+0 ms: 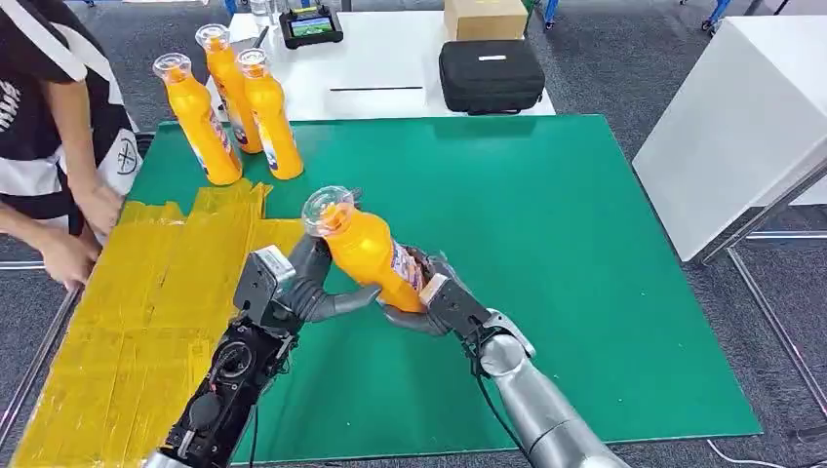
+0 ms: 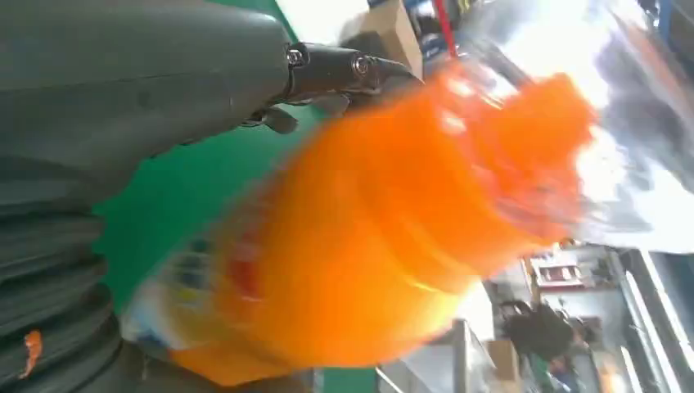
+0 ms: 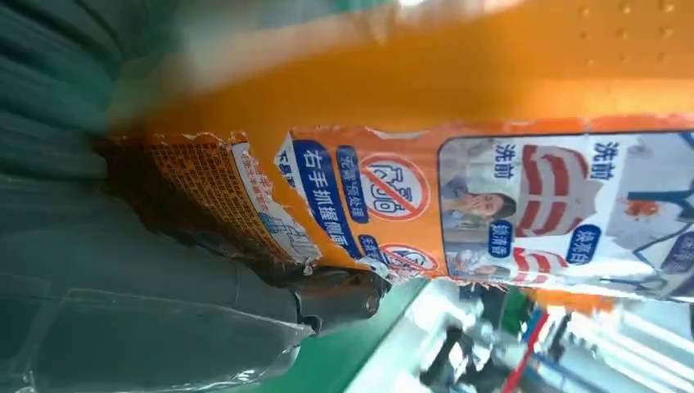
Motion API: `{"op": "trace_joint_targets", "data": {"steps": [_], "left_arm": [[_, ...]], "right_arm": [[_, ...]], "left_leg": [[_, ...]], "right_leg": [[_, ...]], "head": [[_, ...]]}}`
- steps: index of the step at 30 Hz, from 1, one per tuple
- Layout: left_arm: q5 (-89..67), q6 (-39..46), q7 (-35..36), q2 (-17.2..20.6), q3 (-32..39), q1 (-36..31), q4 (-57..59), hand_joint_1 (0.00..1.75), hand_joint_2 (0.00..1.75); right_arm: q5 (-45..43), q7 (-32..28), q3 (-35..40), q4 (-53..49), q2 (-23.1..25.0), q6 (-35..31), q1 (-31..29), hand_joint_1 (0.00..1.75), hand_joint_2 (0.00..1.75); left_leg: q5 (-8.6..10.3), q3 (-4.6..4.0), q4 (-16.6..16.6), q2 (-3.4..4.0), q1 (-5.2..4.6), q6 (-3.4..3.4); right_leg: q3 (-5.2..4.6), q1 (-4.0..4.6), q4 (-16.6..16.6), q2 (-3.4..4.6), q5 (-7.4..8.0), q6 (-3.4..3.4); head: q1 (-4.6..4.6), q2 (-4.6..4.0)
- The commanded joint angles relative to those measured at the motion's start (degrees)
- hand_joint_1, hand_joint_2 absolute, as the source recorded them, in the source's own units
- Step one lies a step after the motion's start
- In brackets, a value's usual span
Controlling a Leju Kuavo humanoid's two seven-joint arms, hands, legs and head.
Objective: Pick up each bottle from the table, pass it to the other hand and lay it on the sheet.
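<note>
Over the green mat, mid-counter: both of my hands meet at one bottle (image 1: 369, 253), lifted clear of the surface and tilted, cap end up and toward the yellow sheet.
Right hand (image 1: 429, 297): cupped under the bottle's lower body, fingers wrapped on the label; I read it as carrying the weight. The right wrist view shows the torn label pressed close against the palm.
Left hand (image 1: 310, 288): fingers open beside the bottle's upper part, not yet closed on it, from the sheet side. The left wrist view is blurred orange, so I cannot judge how near they are.
Step in hand: the pass between hands, I judge, with the right still gripping and the left not yet closed.
Next move: my guess is the right hand must loosen only once the left has a sure hold, then the left arm swings toward the sheet and lays the bottle on its side.
Yellow sheet (image 1: 146, 312): spread at the left of the green mat (image 1: 585, 273), crinkled, no bottle on it yet.
Standing bottles (image 1: 229, 112): three upright at the far left corner of the mat, close together, waiting.
Person (image 1: 59, 146): at the left edge, hands near the sheet's far side; I would mind them when laying down.
Beyond: a black case (image 1: 491, 75) and cardboard box (image 1: 485, 18) on the white counter (image 1: 380, 58).
</note>
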Motion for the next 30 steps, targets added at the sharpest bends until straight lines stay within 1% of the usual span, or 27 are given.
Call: {"op": "trace_joint_targets", "data": {"steps": [1, 2, 3, 4, 5, 6, 7, 8, 9, 12, 13, 14, 15, 16, 17, 18, 19, 20, 21, 22, 25, 30], "left_arm": [[2.89, -1.68, 0.64, 0.31, -2.40, -2.74, 4.61, 0.00, 1.75], [2.89, -1.68, 0.64, 0.31, -2.40, -2.74, 4.61, 0.00, 1.75], [2.89, -1.68, 0.64, 0.31, -2.40, -2.74, 4.61, 0.00, 1.75], [2.89, -1.68, 0.64, 0.31, -2.40, -2.74, 4.61, 0.00, 1.75], [2.89, -1.68, 0.64, 0.31, -2.40, -2.74, 4.61, 0.00, 1.75], [2.89, -1.68, 0.64, 0.31, -2.40, -2.74, 4.61, 0.00, 1.75], [3.94, -2.42, 0.83, 0.36, -2.64, -2.76, 4.52, 0.00, 1.75], [4.12, -2.61, 0.85, 0.25, -2.88, -2.65, 4.51, 0.00, 1.75], [4.09, -2.58, 0.84, 0.21, -2.99, -2.52, 4.52, 0.00, 1.75], [4.17, -2.67, 0.73, 0.06, -3.83, -2.04, 5.38, 0.00, 1.75], [4.20, -2.65, 0.69, -0.08, -4.12, -2.29, 6.24, 0.00, 1.75], [4.23, -2.64, 0.65, -0.25, -4.35, -2.60, 7.04, 0.00, 1.75], [4.28, -2.65, 0.56, -0.33, -4.42, -2.74, 7.42, 0.00, 1.75], [4.29, -2.66, 0.51, -0.42, -4.51, -2.90, 7.75, 0.00, 1.75], [4.29, -2.65, 0.36, -0.49, -4.61, -3.14, 8.14, 0.10, 1.75], [4.28, -2.63, 0.34, -0.55, -4.62, -3.24, 8.28, 1.52, 1.75], [4.27, -2.55, 0.33, -0.67, -4.63, -3.46, 8.56, 1.75, 1.75], [4.25, -2.45, 0.34, -0.78, -4.56, -3.61, 8.67, 1.75, 1.75], [4.25, -2.45, 0.34, -0.78, -4.56, -3.61, 8.67, 1.75, 1.75], [4.22, -2.43, 0.37, -0.80, -4.54, -3.70, 8.60, 1.75, 1.75], [4.20, -2.30, 0.36, -0.93, -4.38, -3.78, 8.35, 1.75, 1.75], [4.20, -2.30, 0.36, -0.93, -4.38, -3.78, 8.35, 1.75, 1.75]], "right_arm": [[-1.07, -0.44, 4.80, 7.47, 0.97, -0.05, -3.90, 1.75, 1.75], [-1.07, -0.44, 4.80, 7.47, 0.97, -0.05, -3.90, 1.75, 1.75], [-1.07, -0.44, 4.80, 7.47, 0.97, -0.05, -3.90, 1.75, 1.75], [-1.07, -0.44, 4.80, 7.47, 0.97, -0.05, -3.90, 1.75, 1.75], [-1.07, -0.44, 4.80, 7.47, 0.97, -0.05, -3.90, 1.75, 1.75], [-1.07, -0.44, 4.80, 7.47, 0.97, -0.05, -3.90, 1.75, 1.75], [-1.42, -0.46, 4.97, 7.68, 0.94, 0.09, -4.09, 1.75, 1.75], [-1.50, -0.47, 5.06, 7.70, 1.10, 0.10, -4.04, 1.75, 1.75], [-1.52, -0.47, 5.09, 7.72, 1.16, 0.09, -3.93, 1.75, 1.75], [-1.51, -0.75, 5.32, 7.64, 1.04, -0.56, -3.24, 1.75, 1.75], [-1.52, -1.01, 5.40, 7.46, 0.97, -0.70, -3.10, 1.75, 1.75], [-1.45, -1.22, 5.59, 7.14, 0.96, -0.76, -3.02, 1.75, 1.75], [-1.45, -1.26, 5.66, 6.95, 0.95, -0.72, -3.01, 1.75, 1.75], [-1.45, -1.24, 5.73, 6.71, 0.97, -0.64, -3.07, 1.75, 1.75], [-1.45, -1.27, 5.83, 6.36, 1.01, -0.57, -3.04, 1.75, 1.75], [-1.45, -1.27, 5.84, 6.22, 0.98, -0.57, -3.02, 1.75, 1.75], [-1.51, -1.25, 5.78, 5.87, 1.00, -0.64, -2.94, 1.75, 1.75], [-1.60, -1.13, 5.61, 5.72, 0.94, -0.73, -2.92, 1.75, 1.75], [-1.60, -1.13, 5.61, 5.72, 0.94, -0.73, -2.92, 1.75, 1.75], [-1.62, -1.10, 5.55, 5.74, 0.84, -0.71, -2.97, 1.75, 1.75], [-1.75, -1.03, 5.30, 5.72, 0.72, -0.69, -3.06, 1.75, 1.75], [-1.75, -1.03, 5.30, 5.72, 0.72, -0.69, -3.06, 1.75, 1.75]], "left_leg": [[-0.15, 0.36, 0.03, 0.09, 0.08, -0.18], [-0.16, 0.42, 0.01, 0.03, 0.07, -0.20], [-0.08, 0.27, -0.01, -0.01, 0.04, -0.14], [-0.14, 0.34, 0.01, 0.05, 0.07, -0.18], [-0.07, 0.19, -0.02, 0.03, 0.03, -0.11], [-0.14, 0.35, 0.00, 0.03, 0.06, -0.16], [-0.10, 0.24, 0.00, 0.03, 0.06, -0.13], [-0.13, 0.32, 0.00, 0.01, 0.06, -0.15], [-0.07, 0.20, -0.01, 0.00, 0.03, -0.10], [-0.24, 0.54, 0.01, 0.05, 0.08, -0.23], [-0.04, 0.17, -0.04, -0.01, 0.02, -0.09], [-0.16, 0.44, -0.03, -0.02, 0.06, -0.18], [-0.09, 0.28, -0.02, -0.05, 0.05, -0.14], [-0.11, 0.35, -0.03, -0.04, 0.05, -0.16], [-0.20, 0.53, 0.00, -0.02, 0.07, -0.23], [-0.17, 0.43, 0.02, 0.00, 0.07, -0.20], [-0.07, 0.23, -0.01, -0.03, 0.04, -0.12], [-0.13, 0.34, 0.01, -0.01, 0.06, -0.17], [-0.06, 0.18, -0.01, -0.02, 0.04, -0.11], [-0.11, 0.31, 0.01, -0.03, 0.07, -0.16], [-0.07, 0.21, 0.00, 0.00, 0.03, -0.11], [-0.12, 0.30, 0.00, 0.01, 0.04, -0.15]], "right_leg": [[0.37, 0.07, -0.02, 0.16, -0.12, -0.13], [0.45, 0.06, -0.03, 0.10, -0.15, -0.15], [0.29, 0.03, -0.04, 0.04, -0.09, -0.10], [0.37, 0.06, -0.04, 0.11, -0.12, -0.13], [0.20, 0.02, -0.03, 0.07, -0.06, -0.08], [0.37, 0.04, -0.05, 0.09, -0.13, -0.12], [0.27, 0.05, -0.04, 0.08, -0.09, -0.09], [0.36, 0.05, -0.04, 0.07, -0.13, -0.11], [0.22, 0.02, -0.03, 0.04, -0.08, -0.08], [0.58, 0.07, -0.06, 0.13, -0.22, -0.16], [0.18, 0.01, -0.05, 0.03, -0.05, -0.06], [0.48, 0.05, -0.08, 0.05, -0.17, -0.13], [0.33, 0.04, -0.06, 0.00, -0.11, -0.09], [0.39, 0.04, -0.06, 0.02, -0.13, -0.11], [0.58, 0.06, -0.06, 0.06, -0.21, -0.16], [0.47, 0.06, -0.04, 0.07, -0.17, -0.14], [0.25, 0.03, -0.04, 0.02, -0.09, -0.09], [0.37, 0.05, -0.04, 0.06, -0.13, -0.12], [0.20, 0.03, -0.04, 0.02, -0.06, -0.08], [0.35, 0.05, -0.04, 0.03, -0.12, -0.11], [0.23, 0.02, -0.03, 0.04, -0.08, -0.08], [0.31, 0.02, -0.03, 0.07, -0.12, -0.10]], "head": [[0.00, 0.00], [0.00, 0.00], [0.00, 0.00], [0.02, 0.00], [0.00, 0.00], [0.02, 0.00], [0.00, 0.00], [0.00, 0.00], [0.00, 0.00], [0.00, 0.00], [0.00, 0.00], [0.00, 0.00], [0.00, 0.00], [0.00, 0.00], [0.00, 0.00], [0.00, 0.00], [0.00, 0.00], [0.00, 0.00], [0.02, 0.00], [0.00, 0.00], [0.00, 0.00], [0.00, 0.00]]}}
